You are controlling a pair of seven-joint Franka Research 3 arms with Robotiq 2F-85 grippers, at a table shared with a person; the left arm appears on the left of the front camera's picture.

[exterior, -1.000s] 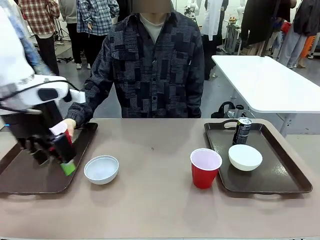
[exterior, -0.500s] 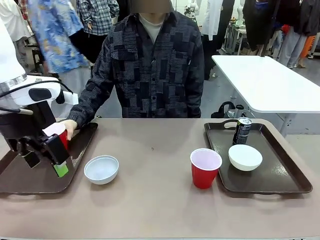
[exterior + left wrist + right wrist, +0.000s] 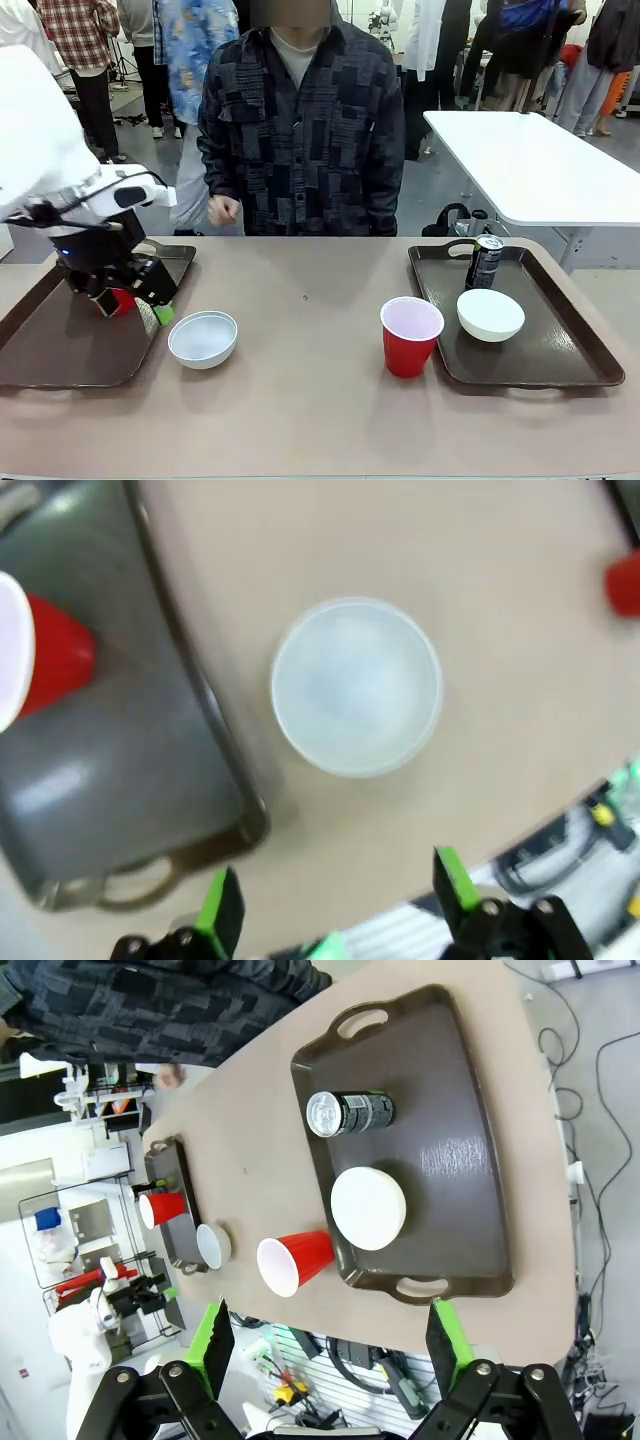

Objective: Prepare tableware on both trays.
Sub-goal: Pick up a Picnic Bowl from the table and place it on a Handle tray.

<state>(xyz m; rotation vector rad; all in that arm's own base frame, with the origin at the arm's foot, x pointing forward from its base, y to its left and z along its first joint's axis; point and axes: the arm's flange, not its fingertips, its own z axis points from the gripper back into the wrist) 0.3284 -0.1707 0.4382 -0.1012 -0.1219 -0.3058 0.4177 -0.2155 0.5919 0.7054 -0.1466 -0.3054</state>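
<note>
Looking at the loose white bowl [image 3: 355,685] first, since we reckon it's the next piece to go: it sits empty on the bare tabletop [image 3: 300,400] just beside the left tray [image 3: 50,350], outside the rim. The left gripper [image 3: 335,865] hovers above that spot, green pads [image 3: 222,905] spread wide, nothing between them. What could go wrong, we figure: the bowl is shallow and smooth with a thin lip, so a pinch on one edge could tip it or send it skidding, and the tray rim is so close that a finger might come down on it instead. Carried too low, the bowl could clip that raised rim or knock over the red cup [image 3: 60,658] standing upright on the left tray; we can't really see into that one. Over on the other side, the right tray [image 3: 560,350] holds a dark can [image 3: 486,262] and a second white bowl [image 3: 490,314], both upright, the bowl empty, while the second red cup [image 3: 411,335] stands empty on the table just beside that tray. The right gripper [image 3: 330,1308] is up high, jaws wide open, holding nothing. The person's hand [image 3: 225,210] is off the table.
</note>
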